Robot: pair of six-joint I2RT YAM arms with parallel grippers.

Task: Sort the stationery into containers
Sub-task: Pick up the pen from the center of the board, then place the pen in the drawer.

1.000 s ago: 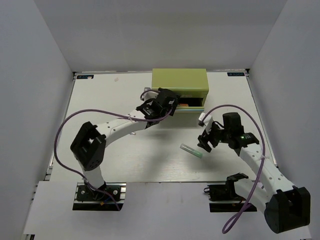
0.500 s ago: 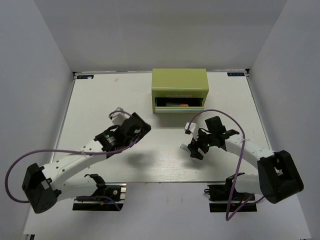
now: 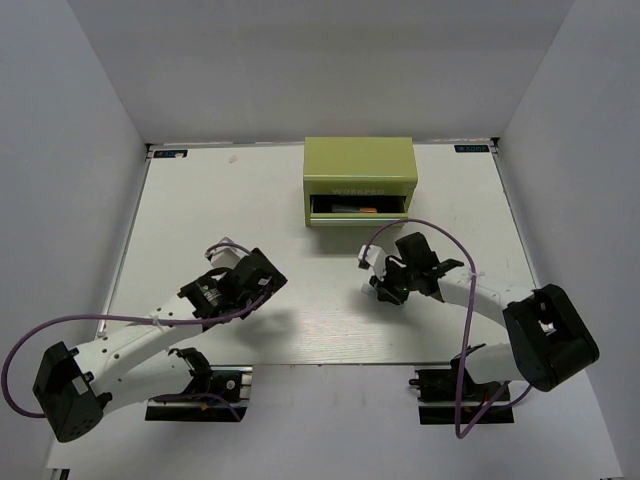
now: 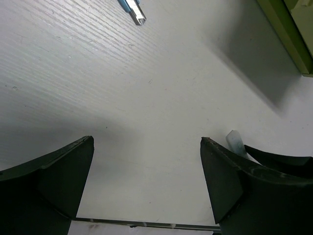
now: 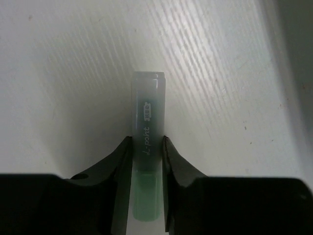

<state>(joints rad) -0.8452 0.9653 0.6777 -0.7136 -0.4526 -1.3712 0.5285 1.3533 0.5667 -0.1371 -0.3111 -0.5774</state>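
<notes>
The tube (image 5: 147, 105) pinched in the right gripper (image 5: 147, 143) is smooth, frosted, see-through plastic with printed lettering and a green tint at the end nearest the wrist. The fingers (image 5: 115, 164) are matt black plastic. Under them the table (image 5: 73, 73) is matt white with a fine wood grain. Beyond the tool, the chest (image 3: 358, 160) looks like smooth, satin-painted olive metal.

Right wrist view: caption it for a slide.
Right tool pinching a translucent teal-green tube by its sides over the white table.
</notes>
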